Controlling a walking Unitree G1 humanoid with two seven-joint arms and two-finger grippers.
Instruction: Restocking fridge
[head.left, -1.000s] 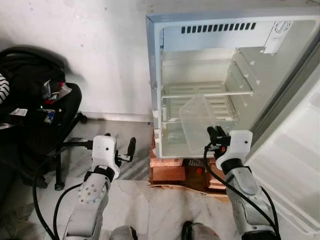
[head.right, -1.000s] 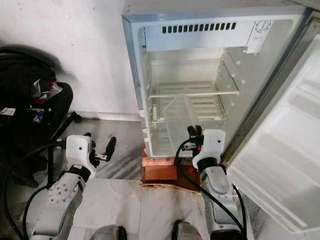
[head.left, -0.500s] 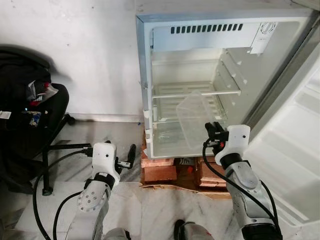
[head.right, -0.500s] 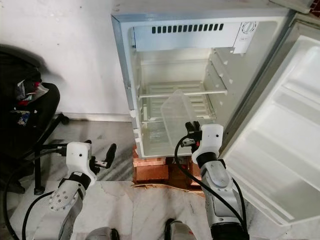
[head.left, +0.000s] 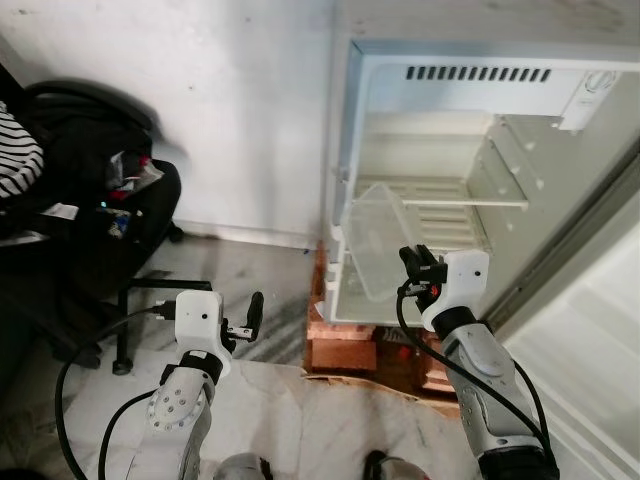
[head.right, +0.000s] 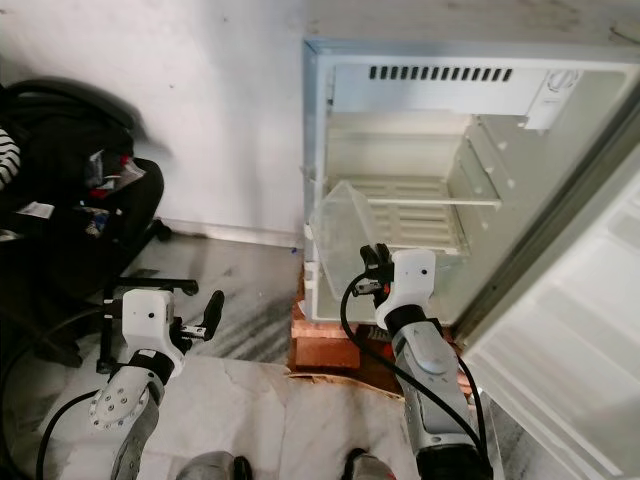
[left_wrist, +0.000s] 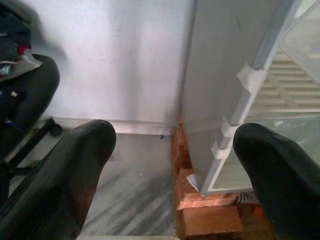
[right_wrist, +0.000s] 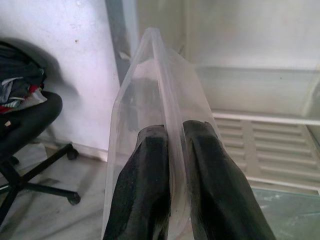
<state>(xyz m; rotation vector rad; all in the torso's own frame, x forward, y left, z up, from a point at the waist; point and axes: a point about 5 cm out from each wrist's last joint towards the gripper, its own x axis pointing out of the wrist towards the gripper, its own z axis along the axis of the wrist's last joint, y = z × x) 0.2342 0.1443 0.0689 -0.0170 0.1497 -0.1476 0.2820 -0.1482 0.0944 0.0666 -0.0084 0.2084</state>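
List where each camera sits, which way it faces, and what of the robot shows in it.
Left and right eye views: on the head, looking forward and down at the open fridge on bricks; both silver arms show.
Left wrist view: along the open left end effector toward the fridge's side and the wall.
Right wrist view: along the right end effector, shut on a clear plastic container, toward the fridge shelves.
Shared: the office chair appears in both wrist views.

No legible text, label, brand, number or sign is found on any surface. The dial on the white control housing (head.left: 590, 93) inside the fridge (head.left: 480, 180) is too small to show any marking.
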